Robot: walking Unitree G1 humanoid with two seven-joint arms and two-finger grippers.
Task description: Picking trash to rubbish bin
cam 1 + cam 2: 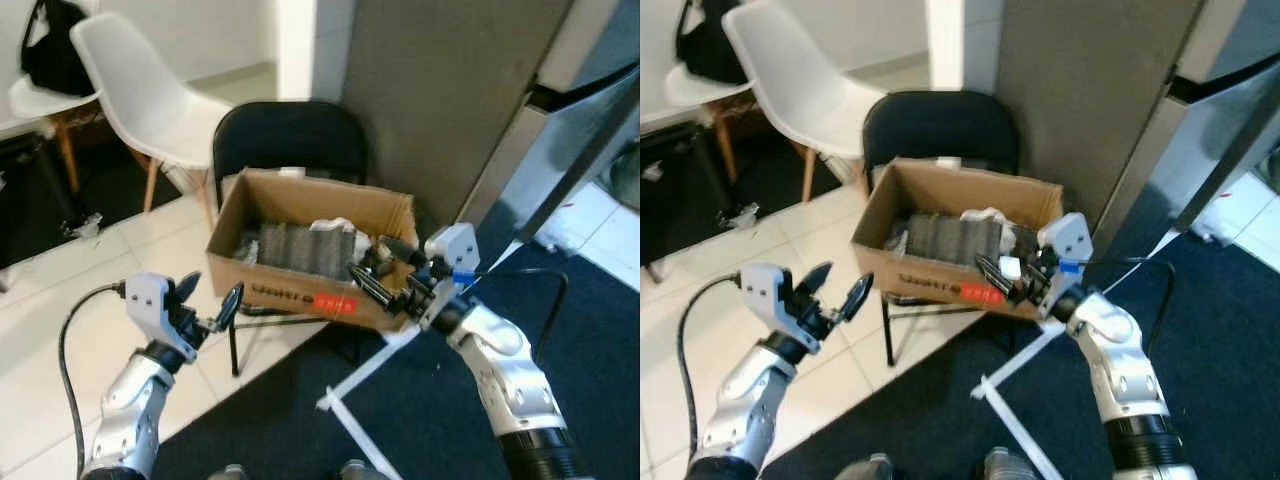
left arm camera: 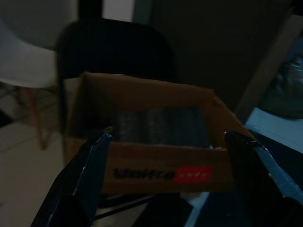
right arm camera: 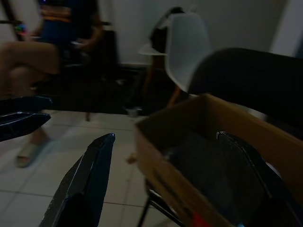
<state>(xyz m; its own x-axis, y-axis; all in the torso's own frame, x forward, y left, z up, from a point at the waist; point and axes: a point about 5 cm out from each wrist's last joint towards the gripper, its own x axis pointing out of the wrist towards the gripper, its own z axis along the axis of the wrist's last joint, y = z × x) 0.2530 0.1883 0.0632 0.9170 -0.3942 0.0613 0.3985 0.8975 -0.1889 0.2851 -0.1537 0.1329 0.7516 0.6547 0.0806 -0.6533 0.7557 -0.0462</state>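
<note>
Both sets of jaws are standing apart with nothing between them. The right gripper is hovering at the near right corner of the cardboard box, fingers in the air in front of it, not over its rim. The left gripper is hanging in the air off the box's near left side, well clear of it, pointing at the box front with the red label.

The box is sitting on the seat of a black folding chair and is serving as the rubbish bin. Inside it are lying a grey ribbed piece and some crumpled white trash; what else is in there is too small to tell.

Step in hand looks like the drop-off: right jaws open in the air short of the bin, apparently just emptied, though a reach into the box cannot be ruled out. Next move probably calls for turning left with the arms held as they are, to look for more trash.

A white chair is standing behind on the tiled floor, a person's legs are showing in the right wrist view, and a white strip is lying on the dark carpet.
</note>
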